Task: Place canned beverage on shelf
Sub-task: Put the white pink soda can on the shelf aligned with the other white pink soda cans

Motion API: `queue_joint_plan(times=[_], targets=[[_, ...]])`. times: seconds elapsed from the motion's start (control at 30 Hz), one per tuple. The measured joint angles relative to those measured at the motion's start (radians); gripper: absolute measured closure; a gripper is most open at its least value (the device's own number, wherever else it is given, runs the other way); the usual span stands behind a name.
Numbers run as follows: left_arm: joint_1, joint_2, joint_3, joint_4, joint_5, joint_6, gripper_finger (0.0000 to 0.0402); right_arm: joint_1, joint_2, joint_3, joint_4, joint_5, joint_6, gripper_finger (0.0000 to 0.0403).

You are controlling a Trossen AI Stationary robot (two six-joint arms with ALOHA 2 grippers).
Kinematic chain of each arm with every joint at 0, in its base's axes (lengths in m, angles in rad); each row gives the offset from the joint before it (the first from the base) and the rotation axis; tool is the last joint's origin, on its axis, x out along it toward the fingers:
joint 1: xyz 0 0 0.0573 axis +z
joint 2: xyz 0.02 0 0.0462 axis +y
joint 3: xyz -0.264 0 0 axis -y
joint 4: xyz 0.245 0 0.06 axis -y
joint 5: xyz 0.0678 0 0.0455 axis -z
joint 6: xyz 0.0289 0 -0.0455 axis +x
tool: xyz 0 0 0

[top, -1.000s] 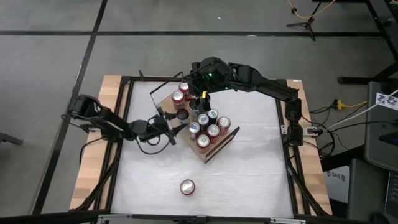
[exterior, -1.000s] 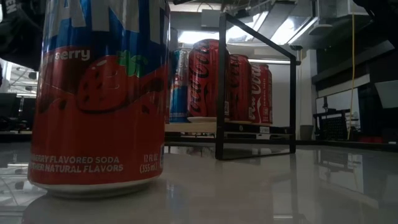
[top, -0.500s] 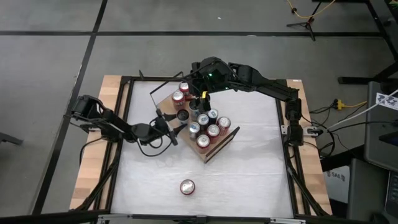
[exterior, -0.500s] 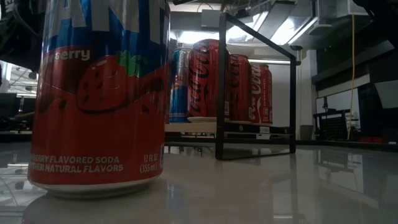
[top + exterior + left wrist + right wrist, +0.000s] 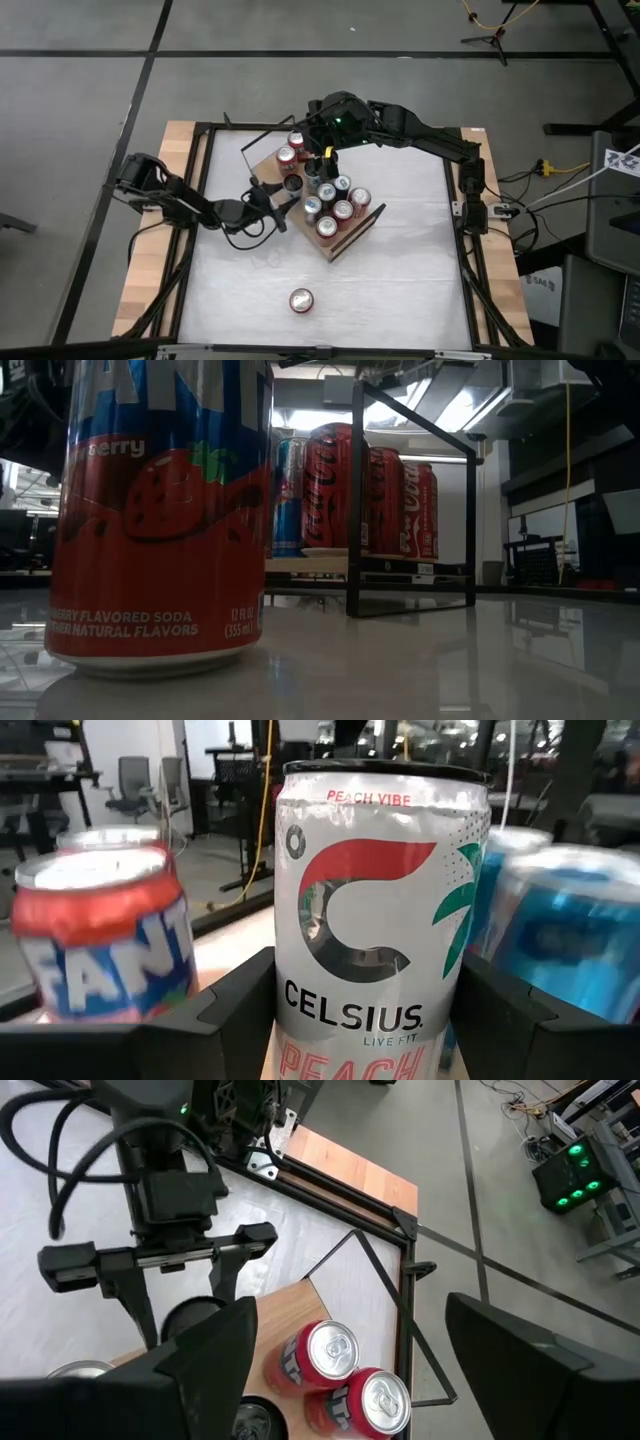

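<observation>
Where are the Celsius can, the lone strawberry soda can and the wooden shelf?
Celsius can (image 5: 380, 920), left wrist view, on its logo.
Strawberry soda can (image 5: 160, 510), low view, on its red side.
Shelf (image 5: 350, 238), high view, on its bare edge.

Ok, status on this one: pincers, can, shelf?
Left pincer shut on Celsius can, over shelf. Right pincer open, empty, above shelf. One Fanta can loose on table. Nothing blocking.

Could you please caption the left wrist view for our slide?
Left gripper holds a Celsius can beside a Fanta can.
</observation>
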Motion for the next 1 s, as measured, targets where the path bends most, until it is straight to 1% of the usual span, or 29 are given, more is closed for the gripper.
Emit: queue_joint_plan(times=[0.2, 0.3, 0.73, 1.0], targets=[[0.001, 0.057, 0.003, 0.015, -0.019, -0.058, 0.0169, 0.000, 0.000, 0.000, 0.001, 0.000, 0.000, 0.0086], [0.001, 0.077, 0.005, 0.024, -0.020, -0.063, 0.0167, 0.000, 0.000, 0.000, 0.001, 0.000, 0.000, 0.0086], [-0.001, 0.079, 0.002, 0.046, -0.001, -0.062, 0.0123, 0.000, 0.000, 0.000, 0.002, 0.000, 0.000, 0.0086], [-0.001, 0.079, 0.001, 0.048, 0.012, -0.092, 0.0122, 0.000, 0.000, 0.000, 0.002, 0.000, 0.000, 0.0086]])
